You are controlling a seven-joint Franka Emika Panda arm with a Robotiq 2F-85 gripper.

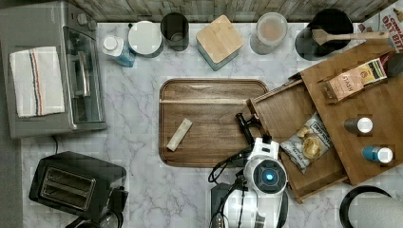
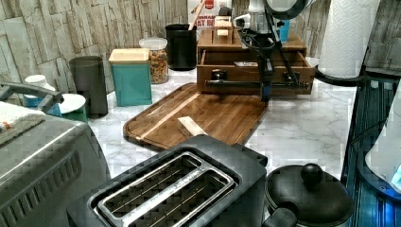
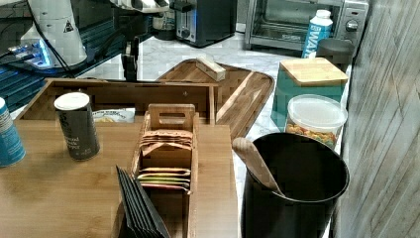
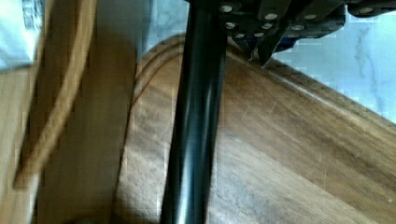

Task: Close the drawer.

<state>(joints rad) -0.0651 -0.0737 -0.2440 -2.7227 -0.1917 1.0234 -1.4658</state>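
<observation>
Top view: my gripper sits at the black handle of the shallow light-brown wooden drawer, open beside the cabinet's edge; finger state unclear. Next, I judge, push inward.

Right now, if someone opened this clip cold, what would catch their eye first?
Probably the open drawer, pulled out of the wooden cabinet at the top view's right, with a snack bag lying inside. Next, the gripper at the black bar handle on the drawer's front, poised over the edge of the dark serving tray in the middle of the marble counter. A small pale block lies on that tray.
</observation>
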